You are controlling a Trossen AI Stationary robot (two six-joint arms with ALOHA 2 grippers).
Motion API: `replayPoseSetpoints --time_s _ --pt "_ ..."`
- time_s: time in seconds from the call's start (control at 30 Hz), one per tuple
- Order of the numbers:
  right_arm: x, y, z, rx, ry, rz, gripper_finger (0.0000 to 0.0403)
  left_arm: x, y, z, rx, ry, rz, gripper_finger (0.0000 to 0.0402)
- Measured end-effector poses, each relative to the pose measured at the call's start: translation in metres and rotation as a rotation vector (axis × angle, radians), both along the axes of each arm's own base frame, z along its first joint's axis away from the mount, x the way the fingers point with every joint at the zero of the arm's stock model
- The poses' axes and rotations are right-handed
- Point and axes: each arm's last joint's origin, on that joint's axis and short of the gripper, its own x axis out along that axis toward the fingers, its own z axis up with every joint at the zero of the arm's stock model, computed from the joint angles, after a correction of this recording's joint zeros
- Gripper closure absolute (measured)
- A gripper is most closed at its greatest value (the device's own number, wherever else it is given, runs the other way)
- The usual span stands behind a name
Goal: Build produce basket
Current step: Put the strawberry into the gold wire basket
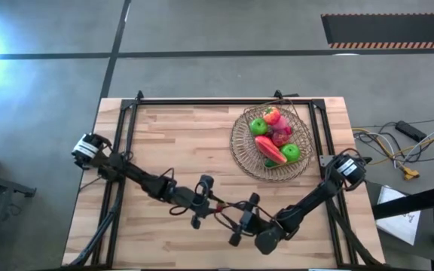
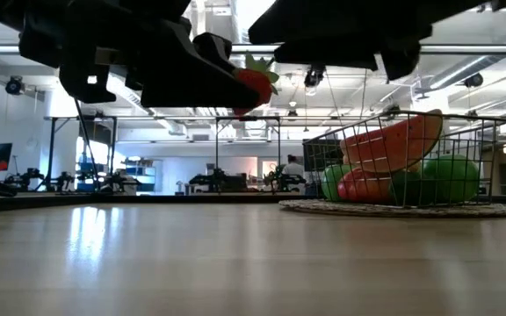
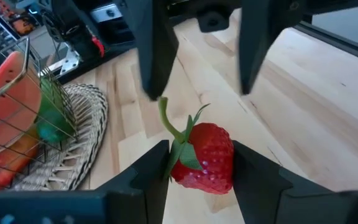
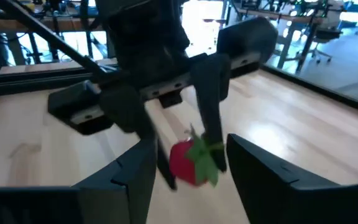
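Observation:
A red toy strawberry with a green leafy cap is in my left gripper, well above the table's near middle. My right gripper is open and faces it from the right. Its fingers stand on either side of the strawberry without touching it. The rest of the produce, green apples, a long red watermelon slice and pink and orange pieces, lies in a wire-grid basket. That basket stands on the round tan wicker mat at the far right. My left gripper pinches the strawberry's red body between its two fingers, one on each side. The fingers come about level from the table's left. The strawberry is lifted clear of the table, its green cap and stem showing between the fingers.
Black frame rails run along the table's far, left and right edges. Bare wood lies between the arms and the far rail. Cables lie on the floor to the right of the table.

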Motion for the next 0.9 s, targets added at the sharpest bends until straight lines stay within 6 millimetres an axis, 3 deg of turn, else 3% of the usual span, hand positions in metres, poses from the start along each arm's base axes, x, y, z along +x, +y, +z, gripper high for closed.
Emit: replayPoseSetpoints --time_s 0.9 --pt "0.011 -0.012 -0.001 0.064 0.02 0.036 0.0387 -0.002 -0.008 0.002 -0.011 -0.016 -0.023 0.0267"
